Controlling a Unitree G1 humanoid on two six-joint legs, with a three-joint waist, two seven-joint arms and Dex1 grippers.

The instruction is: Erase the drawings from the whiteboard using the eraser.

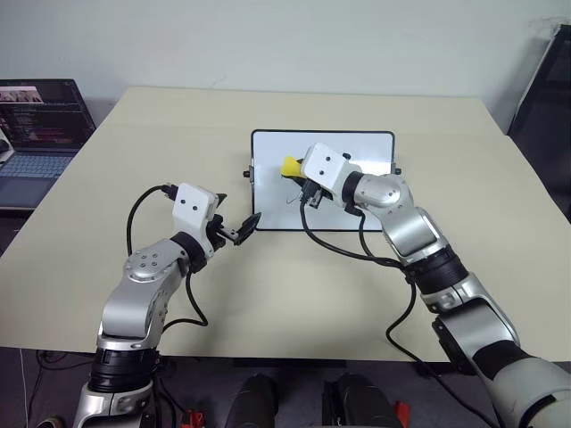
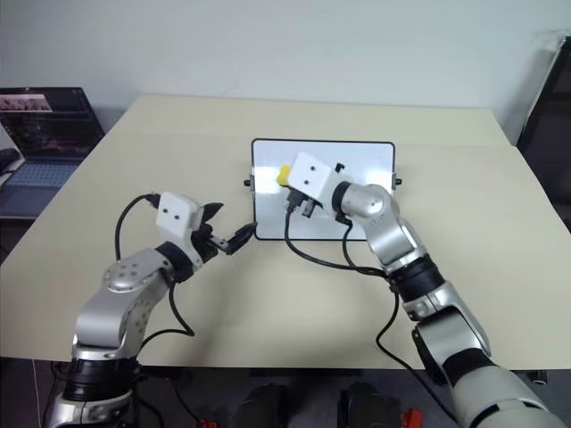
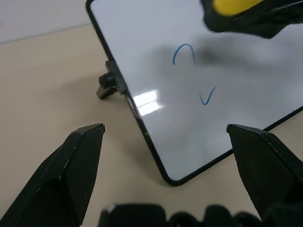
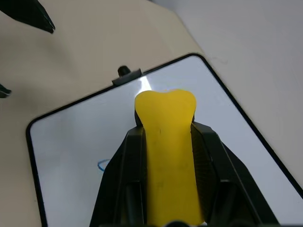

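The whiteboard (image 1: 268, 207) stands propped up in the middle of the table, black-framed, with a small knob (image 3: 106, 85) at its side. Two thin blue drawings (image 3: 183, 52) mark its lower left part, an arc and a tick (image 3: 207, 96). My right gripper (image 1: 297, 172) hovers in front of the board's left half, shut on the yellow eraser (image 4: 168, 142), whose end sticks out past the fingers. My left gripper (image 2: 234, 220) stands open just off the board's lower left corner, with nothing between its fingers.
The tan table (image 1: 178, 134) has bare room all around the board. An open laptop (image 1: 36, 134) sits beyond the table's far left edge. A dark object (image 1: 549, 107) stands past the right edge. Black cables trail from both wrists.
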